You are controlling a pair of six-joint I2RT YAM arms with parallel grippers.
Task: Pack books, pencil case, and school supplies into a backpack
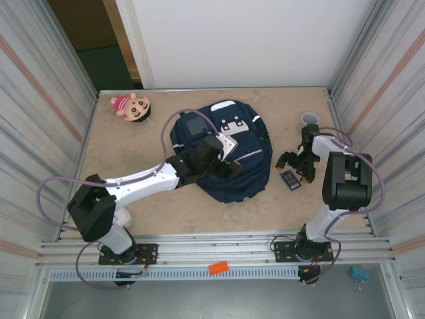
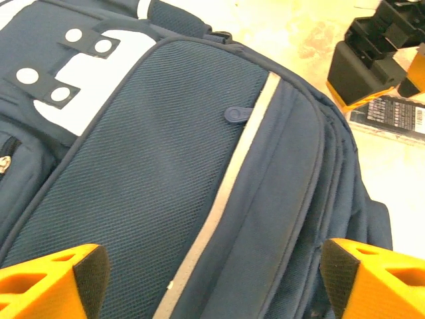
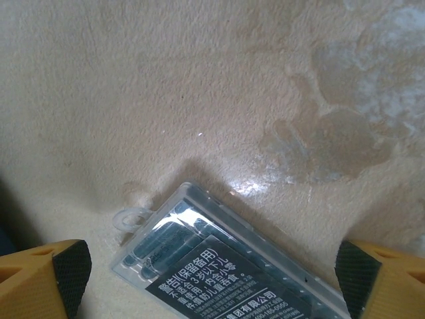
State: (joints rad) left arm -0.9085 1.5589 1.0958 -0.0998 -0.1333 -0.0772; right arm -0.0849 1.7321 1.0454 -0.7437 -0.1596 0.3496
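The backpack (image 1: 249, 143) lies front-up mid-table, its long axis running 12 to 6 o'clock with the white patches toward 12. The left gripper (image 2: 212, 276) is spread wide over its mesh panel, gripping nothing. At the backpack's 3 o'clock the clear plastic case (image 1: 290, 179) lies flat, pointing 11 to 5, under the right gripper (image 3: 211, 269), whose jaws stand wide apart and empty.

A lab robot test cell: corrugated metal panels (image 1: 40, 100) wall the beige table (image 1: 199, 207) on both sides, aluminium rails (image 1: 219, 247) line its near edge, a white board (image 1: 252, 40) stands behind it.
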